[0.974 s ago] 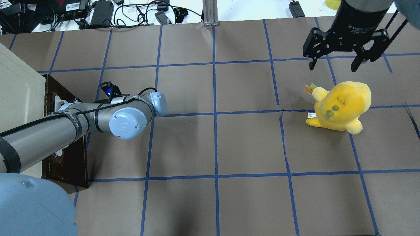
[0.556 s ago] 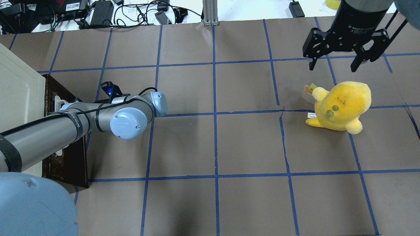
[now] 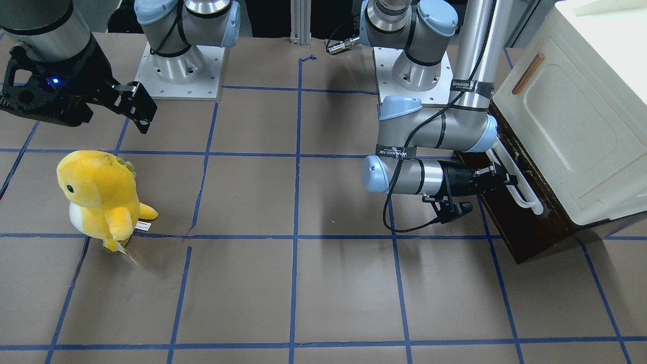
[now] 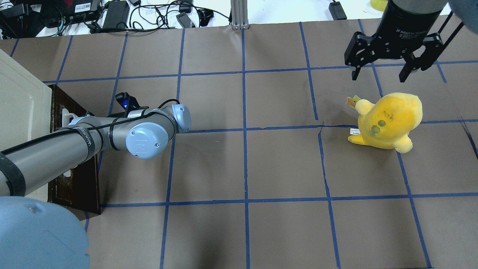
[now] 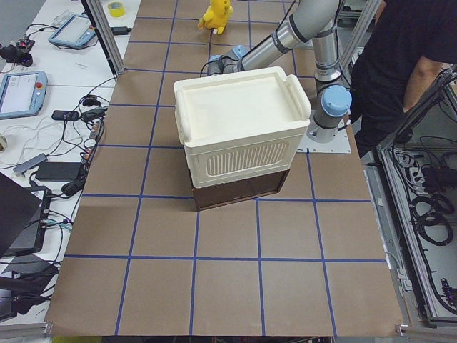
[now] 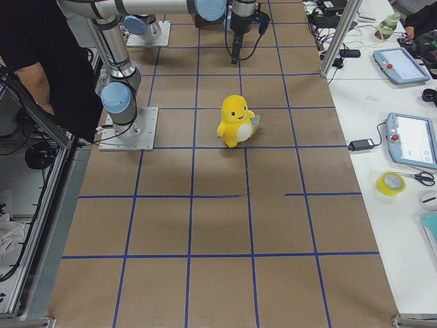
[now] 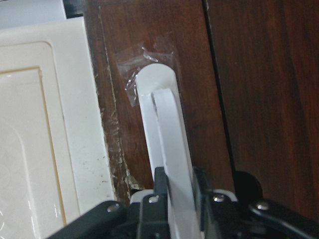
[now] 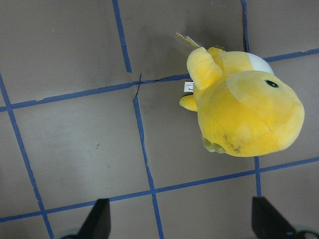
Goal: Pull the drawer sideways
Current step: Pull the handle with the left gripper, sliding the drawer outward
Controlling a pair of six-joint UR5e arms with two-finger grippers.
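The drawer (image 3: 525,235) has a dark brown front and sits under the cream cabinet (image 3: 581,116) at the table's left end. Its long white bar handle (image 7: 162,109) runs along the front. My left gripper (image 3: 498,179) is shut on the handle, and the left wrist view shows a finger on each side of the bar (image 7: 179,184). In the overhead view the drawer front (image 4: 74,183) lies partly under my left forearm. My right gripper (image 4: 378,77) is open and empty, hovering above the table beyond a yellow plush toy (image 4: 388,119).
The yellow plush toy (image 3: 96,197) stands on the brown paper on my right side and shows below the right gripper (image 8: 182,219). Cables and power bricks (image 4: 115,13) lie past the far edge. A person (image 5: 400,64) stands by the robot's base.
My left arm's elbow has shifted slightly to the right with the gripper still on the handle. The drawer front shows no clear movement. The right arm has not moved.
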